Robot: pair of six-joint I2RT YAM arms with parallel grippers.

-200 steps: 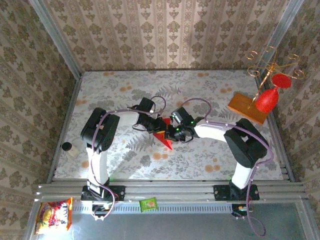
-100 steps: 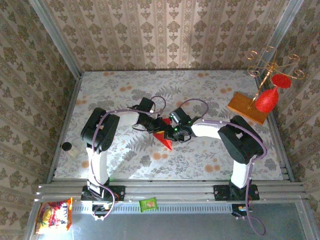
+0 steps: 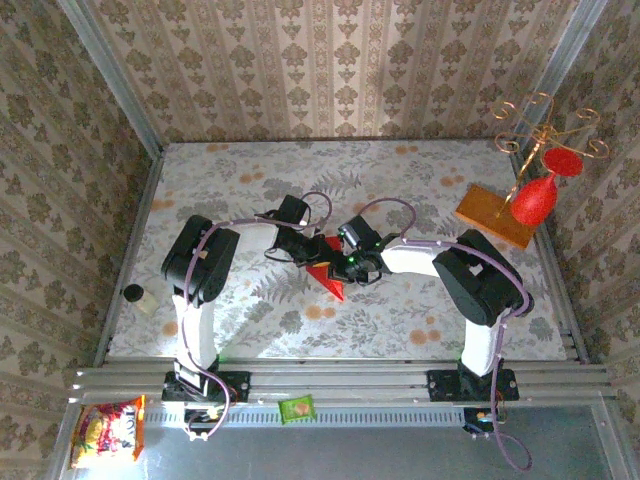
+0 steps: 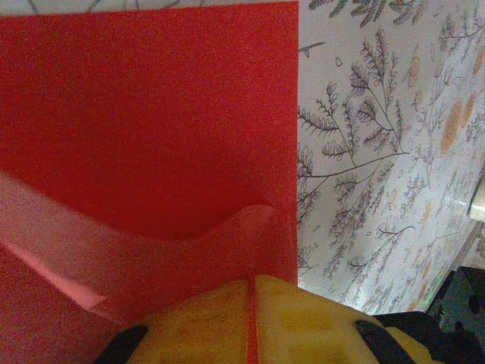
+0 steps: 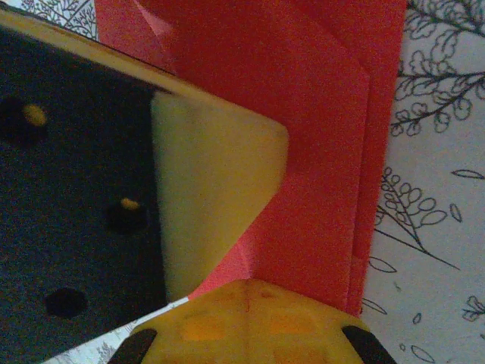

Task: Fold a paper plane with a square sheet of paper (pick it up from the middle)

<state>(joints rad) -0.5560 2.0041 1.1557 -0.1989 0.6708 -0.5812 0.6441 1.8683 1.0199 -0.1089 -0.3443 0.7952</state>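
Observation:
The square sheet of paper is a folded, bright red pointed shape at mid-table, layered folds visible. My left gripper reaches it from the left and is shut on it. In the left wrist view a thin red edge runs between the yellow fingertips, and the paper spreads flat beyond with a curled flap. My right gripper meets it from the right. In the right wrist view its fingertips are pressed together at a creased corner of the paper, with the left gripper's yellow finger beside it.
An orange-brown wooden board lies at the back right, with a red goblet ornament hanging from a copper wire stand. A small dark-capped cylinder stands at the left edge. Snack packets lie below the rail.
The right arm's elbow has drifted slightly left and its gripper has closed a touch tighter. The left arm and the paper stay put.

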